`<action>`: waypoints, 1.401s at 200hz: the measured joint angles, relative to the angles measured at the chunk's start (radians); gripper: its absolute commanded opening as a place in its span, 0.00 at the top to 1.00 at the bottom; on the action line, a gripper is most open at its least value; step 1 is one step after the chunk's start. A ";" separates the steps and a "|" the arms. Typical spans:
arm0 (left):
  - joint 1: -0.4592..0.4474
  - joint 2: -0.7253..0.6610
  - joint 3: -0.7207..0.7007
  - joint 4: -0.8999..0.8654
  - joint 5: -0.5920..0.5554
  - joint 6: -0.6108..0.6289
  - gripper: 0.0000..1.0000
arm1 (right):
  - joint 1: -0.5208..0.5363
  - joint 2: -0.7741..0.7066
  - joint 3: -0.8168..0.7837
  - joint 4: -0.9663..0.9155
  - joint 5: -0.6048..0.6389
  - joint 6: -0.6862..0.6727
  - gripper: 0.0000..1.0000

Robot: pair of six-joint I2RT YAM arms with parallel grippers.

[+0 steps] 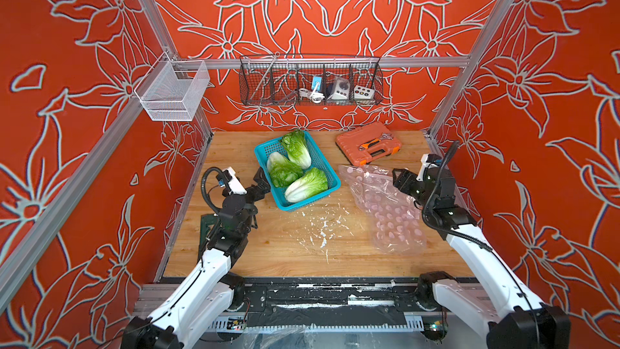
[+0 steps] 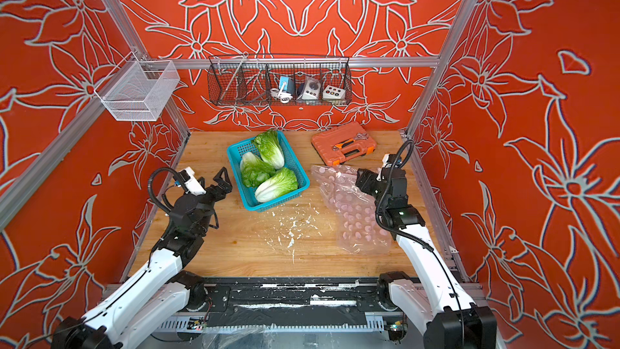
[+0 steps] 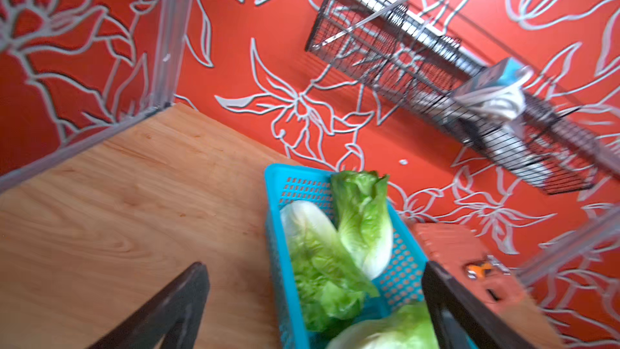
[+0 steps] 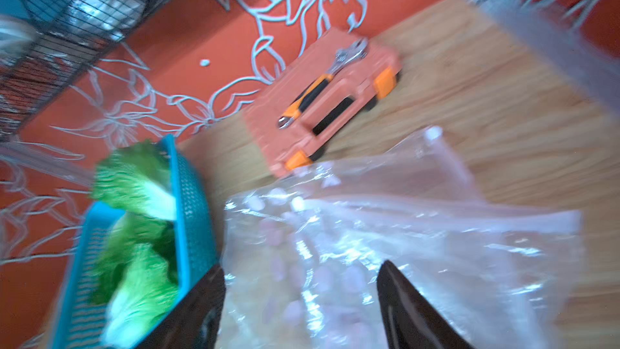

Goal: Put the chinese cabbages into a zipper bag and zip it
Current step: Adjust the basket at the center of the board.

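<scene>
While all three cabbages [image 1: 295,169] sit in the basket [image 1: 302,205], the left gripper [image 1: 262,178] and right gripper [image 1: 397,177] are both spread wide, holding nothing. The bag [image 1: 385,209] lies limp, so I reckon it'll slide or bunch when pinched.

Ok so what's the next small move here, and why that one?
Probably lower the right gripper onto the bag and pinch its top layer. Its jaws stand open well above the bag, which lies flat on the table, while all three cabbages sit in the basket. The bag likely needs opening before any cabbage goes in.
</scene>
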 measured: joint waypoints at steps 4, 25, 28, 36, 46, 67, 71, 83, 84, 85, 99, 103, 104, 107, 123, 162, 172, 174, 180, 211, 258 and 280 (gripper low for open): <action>0.009 -0.006 0.008 -0.011 0.022 0.002 0.17 | 0.006 0.026 0.023 -0.028 -0.032 0.012 0.31; 0.036 0.037 0.140 -0.153 0.133 -0.001 0.25 | 0.095 0.212 0.208 -0.183 -0.113 -0.011 0.24; 0.038 0.056 0.172 -0.179 0.150 -0.003 0.25 | 0.116 0.240 0.234 -0.200 -0.117 -0.016 0.24; 0.038 0.102 0.254 -0.237 0.196 0.009 0.26 | 0.172 0.301 0.297 -0.239 -0.123 -0.035 0.24; 0.038 0.165 0.344 -0.297 0.261 0.024 0.26 | 0.228 0.354 0.349 -0.273 -0.130 -0.053 0.24; 0.023 0.231 0.413 -0.406 0.343 0.040 0.24 | 0.306 0.428 0.402 -0.352 -0.141 -0.083 0.24; 0.013 0.239 0.420 -0.430 0.351 0.044 0.24 | 0.315 0.451 0.425 -0.373 -0.132 -0.089 0.24; -0.022 0.272 0.439 -0.487 0.373 0.051 0.23 | 0.341 0.556 0.533 -0.399 -0.125 -0.106 0.27; -0.027 0.275 0.439 -0.494 0.375 0.052 0.23 | 0.344 0.572 0.546 -0.400 -0.126 -0.108 0.27; -0.029 0.277 0.440 -0.497 0.375 0.053 0.23 | 0.346 0.579 0.553 -0.400 -0.126 -0.110 0.27; -0.062 0.298 0.441 -0.555 0.396 0.059 0.22 | 0.367 0.703 0.660 -0.402 -0.116 -0.131 0.34; -0.068 0.301 0.441 -0.570 0.400 0.059 0.22 | 0.372 0.739 0.687 -0.404 -0.111 -0.136 0.38; -0.069 0.302 0.441 -0.576 0.402 0.060 0.22 | 0.372 0.744 0.692 -0.404 -0.112 -0.139 0.39; -0.071 0.303 0.441 -0.584 0.402 0.060 0.22 | 0.376 0.764 0.707 -0.406 -0.111 -0.137 0.42; -0.072 0.304 0.444 -0.629 0.405 0.065 0.22 | 0.390 0.870 0.779 -0.430 -0.112 -0.169 0.58; -0.072 0.304 0.480 -0.710 0.402 0.085 0.22 | 0.420 0.927 0.760 -0.439 -0.140 -0.142 0.72; -0.071 0.303 0.480 -0.711 0.405 0.085 0.22 | 0.438 0.898 0.719 -0.418 -0.140 -0.106 0.72; -0.071 0.303 0.480 -0.711 0.406 0.085 0.22 | 0.443 0.891 0.710 -0.414 -0.142 -0.097 0.72; -0.071 0.303 0.479 -0.711 0.413 0.082 0.22 | 0.457 0.869 0.679 -0.397 -0.146 -0.074 0.69; -0.072 0.307 0.478 -0.703 0.453 0.067 0.23 | 0.532 0.762 0.580 -0.384 -0.188 0.006 0.47; -0.105 0.322 0.503 -0.711 0.469 0.058 0.25 | 0.452 0.541 0.604 -0.577 0.051 -0.072 0.20; -0.177 0.322 0.512 -0.705 0.463 0.046 0.25 | 0.382 0.503 0.607 -0.646 0.186 -0.109 0.21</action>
